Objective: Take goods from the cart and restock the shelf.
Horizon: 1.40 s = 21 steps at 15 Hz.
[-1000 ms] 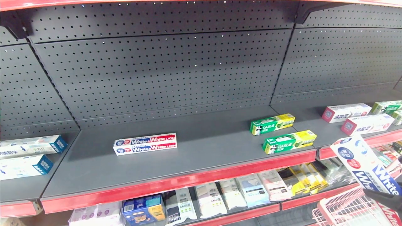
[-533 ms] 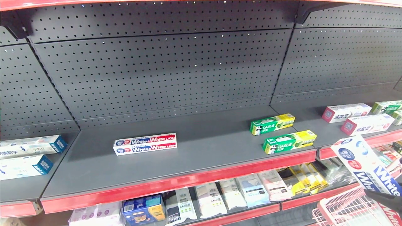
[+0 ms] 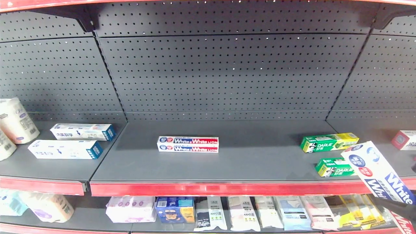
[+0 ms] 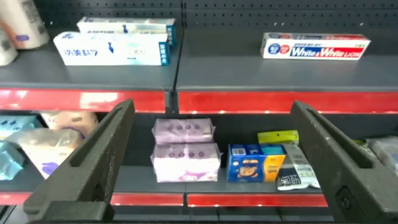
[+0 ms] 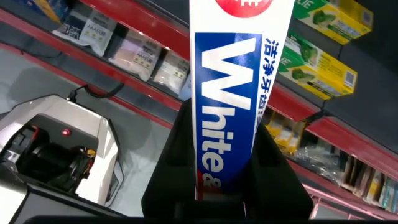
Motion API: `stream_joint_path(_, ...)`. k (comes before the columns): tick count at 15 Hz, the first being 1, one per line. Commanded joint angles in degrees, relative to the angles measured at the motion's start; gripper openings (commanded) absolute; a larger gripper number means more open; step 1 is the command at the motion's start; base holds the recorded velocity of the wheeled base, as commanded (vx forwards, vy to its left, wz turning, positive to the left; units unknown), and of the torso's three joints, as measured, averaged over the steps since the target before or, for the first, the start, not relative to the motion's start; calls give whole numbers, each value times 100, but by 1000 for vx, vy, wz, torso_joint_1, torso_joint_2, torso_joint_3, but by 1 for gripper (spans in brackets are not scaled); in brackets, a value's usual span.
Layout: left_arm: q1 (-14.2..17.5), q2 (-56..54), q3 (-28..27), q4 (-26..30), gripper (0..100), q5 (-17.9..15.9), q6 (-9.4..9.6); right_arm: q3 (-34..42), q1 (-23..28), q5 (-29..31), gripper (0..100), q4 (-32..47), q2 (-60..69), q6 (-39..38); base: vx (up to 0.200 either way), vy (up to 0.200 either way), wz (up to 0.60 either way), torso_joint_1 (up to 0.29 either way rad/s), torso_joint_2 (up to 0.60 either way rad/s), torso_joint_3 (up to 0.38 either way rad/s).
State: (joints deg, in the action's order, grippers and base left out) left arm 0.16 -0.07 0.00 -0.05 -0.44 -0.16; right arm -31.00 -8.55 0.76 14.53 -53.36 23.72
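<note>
1. Where your right gripper [image 5: 224,134] clamps its lower end, one long white, red and blue toothpaste carton [image 3: 377,170] tilts before the right end of the dark grey metal shelf [image 3: 227,169].
2. Your left gripper [image 4: 211,155]: fingers [image 4: 93,162] spread wide, facing that shelf's front.

toothpaste box [image 3: 188,144] on shelf [image 3: 227,165], another box [image 3: 329,142] to its right

The shelf [image 3: 260,162] was dull grey metal. Its red edge strip [image 3: 208,188] shone. The toothpaste box [image 3: 378,172] I held was shiny cardboard. The fingers [image 4: 93,168] of my left gripper [image 4: 211,158] looked rough, black and dull.
</note>
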Motion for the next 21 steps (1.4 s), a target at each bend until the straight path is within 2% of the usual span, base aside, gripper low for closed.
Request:
stream_joint_path(1, 2, 7, 0, -4, 100, 0, -2, -2, 99, -5, 0, 6, 18, 1, 0, 0, 0, 0, 0, 0)
stream_joint_path(5, 2, 7, 0, -4, 100, 0, -2, 15, 565, -84, 0, -38, 98, -316, 0, 0, 0, 0, 0, 0)
stream_joint_path(7, 2, 25, 0, -4, 100, -18, 16, 235, 652, -207, 0, -495, 273, -1098, 0, 0, 0, 0, 0, 0)
stream_joint_path(9, 2, 34, 0, -4, 100, -18, 25, 718, 793, -260, 0, -1119, 581, -1423, 0, 0, 0, 0, 0, 0)
stream_joint_path(11, 2, 51, 0, -4, 100, -35, 42, 903, 837, -172, 0, -1163, 1073, -1405, 0, 0, 0, 0, 0, 0)
stream_joint_path(14, -60, 245, -9, 5, 100, -281, 69, 806, 1074, 373, 0, -1014, 1275, -1423, 0, 0, 0, 0, 0, 0)
stream_joint_path(15, -174, 359, -9, -4, 100, -325, 95, 613, 1232, 399, 0, -1005, 1231, -1405, 0, 0, 0, 0, 0, 0)
stream_joint_path(18, -227, 385, 0, -13, 100, -378, 130, 244, 1259, 522, 0, -996, 1082, -1309, 0, 0, 0, 0, 0, 0)
stream_joint_path(19, -236, 438, -255, -136, 100, -589, 69, 226, 1259, 531, 0, -996, 1082, -1300, 0, 0, 0, 0, 0, 0)
stream_joint_path(20, -359, 1484, -1485, -153, 100, -1107, -380, 235, 1241, 531, 0, -996, 1099, -1274, 0, 0, 0, 0, 0, 0)
stream_joint_path(21, -341, 2310, -2145, -101, 100, -1345, -714, 235, 1241, 504, 0, -996, 1099, -1274, 0, 0, 0, 0, 0, 0)
